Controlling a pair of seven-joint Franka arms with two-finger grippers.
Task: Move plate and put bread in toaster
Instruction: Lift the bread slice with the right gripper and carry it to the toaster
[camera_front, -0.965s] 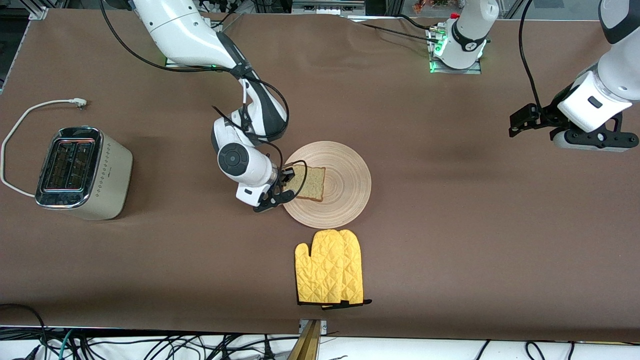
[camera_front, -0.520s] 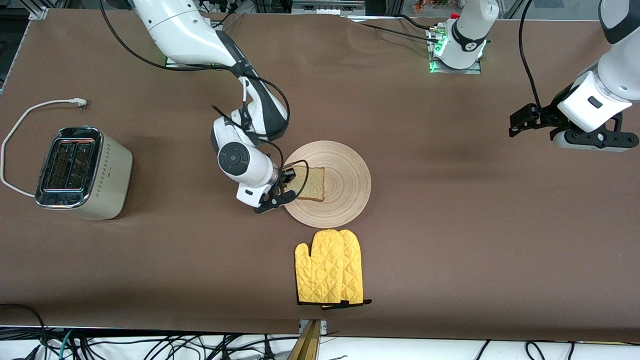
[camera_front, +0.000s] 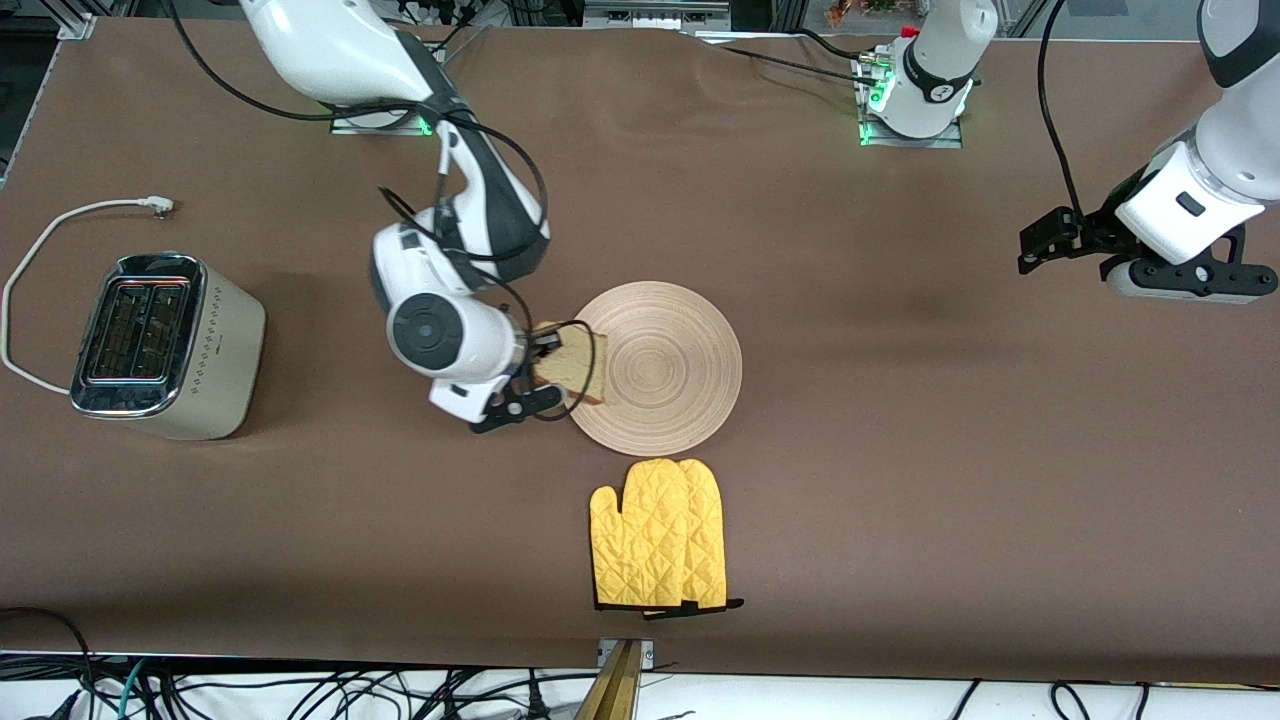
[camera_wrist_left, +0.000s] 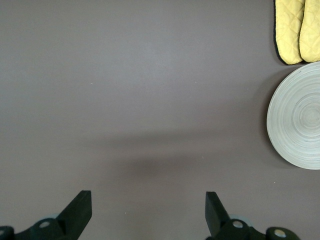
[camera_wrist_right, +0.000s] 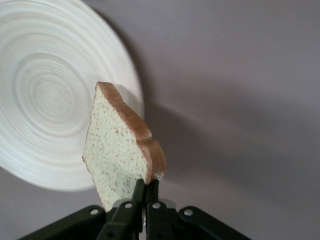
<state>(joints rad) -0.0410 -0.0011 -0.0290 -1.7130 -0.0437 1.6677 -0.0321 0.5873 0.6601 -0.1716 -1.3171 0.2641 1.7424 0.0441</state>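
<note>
The bread (camera_front: 573, 366) is pinched at its crust by the right gripper (camera_front: 535, 378) and held on edge over the plate's (camera_front: 672, 368) rim; the left gripper (camera_wrist_left: 148, 212) is held spread over bare table, waiting

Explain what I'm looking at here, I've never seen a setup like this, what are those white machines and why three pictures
Two white robot arms work at a brown table. One picture looks down from a high camera facing them; the other two come from cameras on each arm's wrist. The right gripper has its jaws shut on a slice of bread, lifted over the edge of a round wooden plate. The left gripper waits, jaws open, over bare table. A cream toaster stands toward the right arm's end. A yellow oven mitt lies nearer the front camera than the plate.
</note>
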